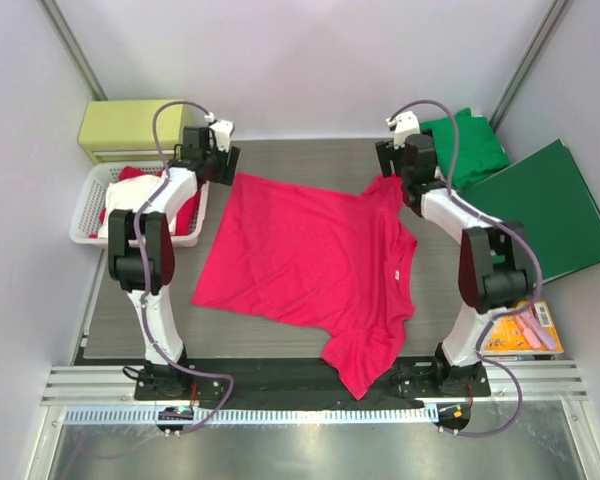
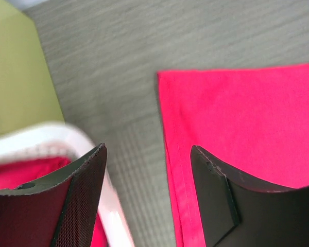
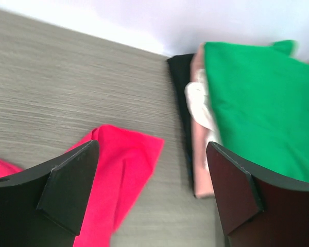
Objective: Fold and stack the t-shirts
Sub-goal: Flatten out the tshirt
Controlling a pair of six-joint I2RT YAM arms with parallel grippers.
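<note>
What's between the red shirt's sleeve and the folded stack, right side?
Nothing but bare grey mat lies between the red shirt sleeve and the stack. The right wrist view shows it.

My left arm [image 1: 145, 255]: white tube links, chunky black joint housings. My right arm [image 1: 480, 262]: same build. A thin purple-grey cable [image 1: 158, 128] loops off each wrist and runs down to my flat black base plates [image 1: 152, 378]. There's a small white camera block [image 1: 220, 128] on each wrist. My left gripper [image 2: 148, 150] has flat black wedge-shaped fingers [image 2: 82, 206] with a fine mesh texture on the inner pad. My right gripper [image 3: 153, 145] has matching matte black fingers with angular edges.
</note>
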